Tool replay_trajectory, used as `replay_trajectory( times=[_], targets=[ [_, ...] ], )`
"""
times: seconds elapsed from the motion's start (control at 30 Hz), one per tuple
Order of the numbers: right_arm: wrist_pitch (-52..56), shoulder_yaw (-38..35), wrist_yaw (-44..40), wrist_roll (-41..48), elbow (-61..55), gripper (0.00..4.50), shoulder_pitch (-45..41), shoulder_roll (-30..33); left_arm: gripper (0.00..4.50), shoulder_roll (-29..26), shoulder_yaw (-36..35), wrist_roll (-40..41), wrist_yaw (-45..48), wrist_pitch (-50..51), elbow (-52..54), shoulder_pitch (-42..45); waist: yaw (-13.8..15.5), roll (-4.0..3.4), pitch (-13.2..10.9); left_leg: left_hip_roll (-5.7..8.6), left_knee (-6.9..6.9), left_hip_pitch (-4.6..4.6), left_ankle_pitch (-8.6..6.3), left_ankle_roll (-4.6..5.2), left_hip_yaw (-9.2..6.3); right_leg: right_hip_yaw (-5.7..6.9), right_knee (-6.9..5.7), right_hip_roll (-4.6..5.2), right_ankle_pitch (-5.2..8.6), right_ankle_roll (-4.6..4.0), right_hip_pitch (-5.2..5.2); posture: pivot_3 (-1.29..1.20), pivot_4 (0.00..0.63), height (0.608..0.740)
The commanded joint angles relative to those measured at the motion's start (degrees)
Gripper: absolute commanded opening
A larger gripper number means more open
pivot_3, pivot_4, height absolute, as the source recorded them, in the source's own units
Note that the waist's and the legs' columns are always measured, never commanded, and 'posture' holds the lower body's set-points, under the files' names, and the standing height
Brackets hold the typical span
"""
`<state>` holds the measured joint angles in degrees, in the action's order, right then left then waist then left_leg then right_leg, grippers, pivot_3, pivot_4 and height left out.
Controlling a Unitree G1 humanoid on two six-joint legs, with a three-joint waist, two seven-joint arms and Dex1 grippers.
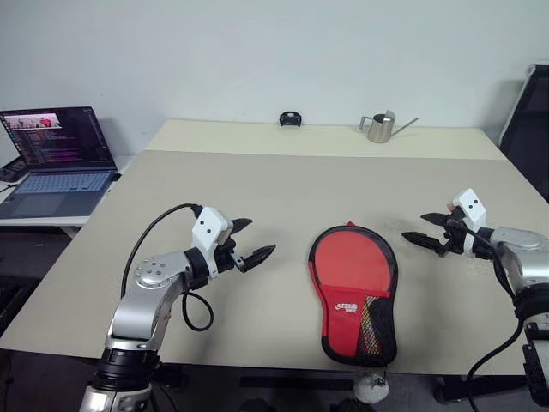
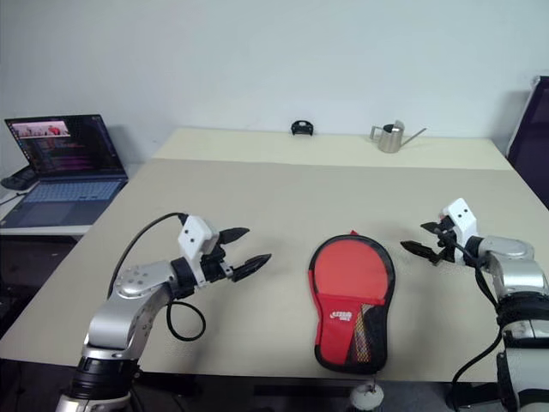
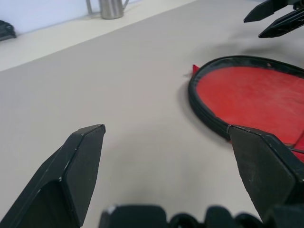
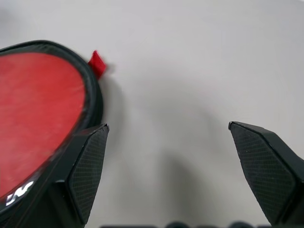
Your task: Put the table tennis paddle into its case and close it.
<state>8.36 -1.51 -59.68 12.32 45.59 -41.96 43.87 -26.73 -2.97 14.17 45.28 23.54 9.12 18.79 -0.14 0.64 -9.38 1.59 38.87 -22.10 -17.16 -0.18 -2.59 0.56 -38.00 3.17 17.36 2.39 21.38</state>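
Nearest the camera, the case (image 1: pixel 353 292) lies red face up by the table's (image 1: pixel 257 184) front edge, its black zipper rim seemingly closed; whether the paddle is inside cannot be told. Flanking it, the left gripper (image 1: pixel 255 242) and right gripper (image 1: pixel 423 230) are spread wide, holding nothing. A careless nudge could slide the case off the edge.
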Motion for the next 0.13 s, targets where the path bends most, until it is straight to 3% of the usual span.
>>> replay_trajectory(
  times=[0.03,0.13],
  targets=[
    [-1.99,-1.01,-0.36,-0.81,0.76,4.42,-2.66,-0.22,4.50,-0.30,0.26,-0.03,-1.00,-1.89,-0.47,1.13,0.01,0.00,0.00,0.00,0.00,0.00,0.00,0.00,-0.01,0.01,0.00,0.00,0.00,0.00,0.00,0.00,0.150,0.740],
    [-1.72,-0.90,-1.04,-1.34,1.53,4.42,-3.37,0.30,4.50,0.46,1.37,-0.19,-0.91,-3.28,-4.29,3.00,0.02,0.00,0.00,-0.01,-0.02,-0.01,0.01,-0.02,-0.02,0.03,0.00,0.00,0.00,0.00,0.01,0.00,0.150,0.740]
  ],
)
